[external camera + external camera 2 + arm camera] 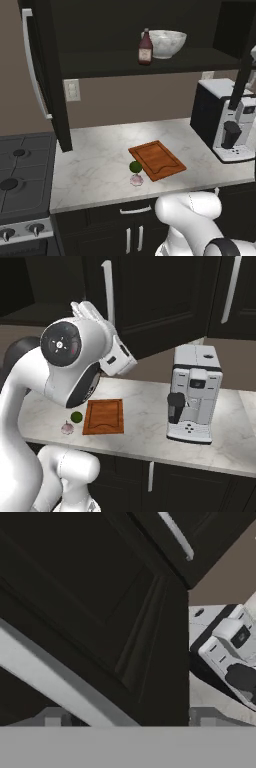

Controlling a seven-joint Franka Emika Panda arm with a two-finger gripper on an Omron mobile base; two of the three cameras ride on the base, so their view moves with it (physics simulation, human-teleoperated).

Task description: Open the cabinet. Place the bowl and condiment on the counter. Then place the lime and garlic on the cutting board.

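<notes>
arm shell [30, 386]: glossy white, rounded, bulbous links
joint cap [61, 344]: round dark-grey disc, small pale centre hub, ring of tiny dots
joint seams: black bands between links
wrist block [116, 358]: white, boxy, small dark slots
base link [192, 210]: white rounded

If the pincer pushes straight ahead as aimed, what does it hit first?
Most likely the cabinet door: the open pincer straddles its silver handle, with the black panel just beyond, though the depth is hard to judge.

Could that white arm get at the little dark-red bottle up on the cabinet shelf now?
Probably yes: the black wall cabinet stands open, and the small dark-red bottle sits at the shelf's front edge, beside the marbled white bowl.
</notes>
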